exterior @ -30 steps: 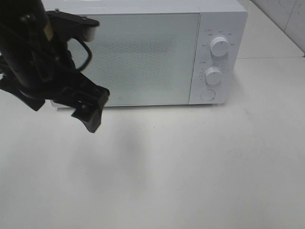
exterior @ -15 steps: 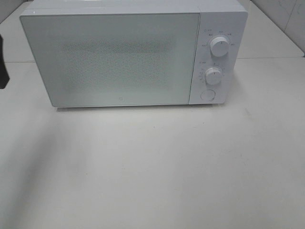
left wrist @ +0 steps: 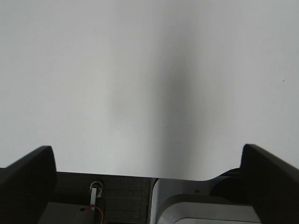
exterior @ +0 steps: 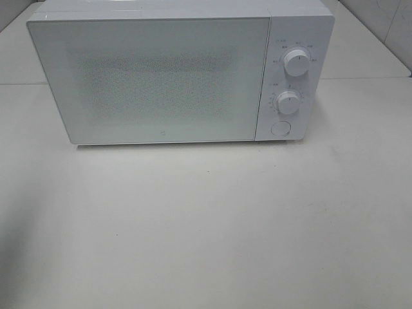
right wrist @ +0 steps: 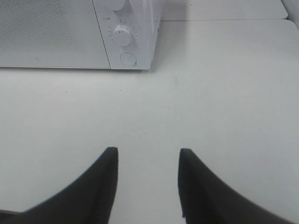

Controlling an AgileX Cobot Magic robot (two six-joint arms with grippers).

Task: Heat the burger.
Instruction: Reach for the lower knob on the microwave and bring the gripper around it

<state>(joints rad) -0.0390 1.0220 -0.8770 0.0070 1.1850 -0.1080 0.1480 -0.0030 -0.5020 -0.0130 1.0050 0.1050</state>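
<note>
— What stood on the pale grey counter (exterior: 206,225)?
— A white box-shaped microwave oven (exterior: 181,76), its frosted glass door (exterior: 129,90) shut. The burger showed in no view; whether it sat behind that door I could not tell.
— And the hands?
— The left hand (left wrist: 145,147) hung released over bare counter, fingers spread wide, nothing between them. The right hand (right wrist: 147,150) was released too, black fingers apart and empty, facing the microwave's controls.
— Which were?
— Two round white dials, the upper dial (exterior: 296,62) above the lower dial (exterior: 289,102), and a round white button (exterior: 280,128) beneath
</note>
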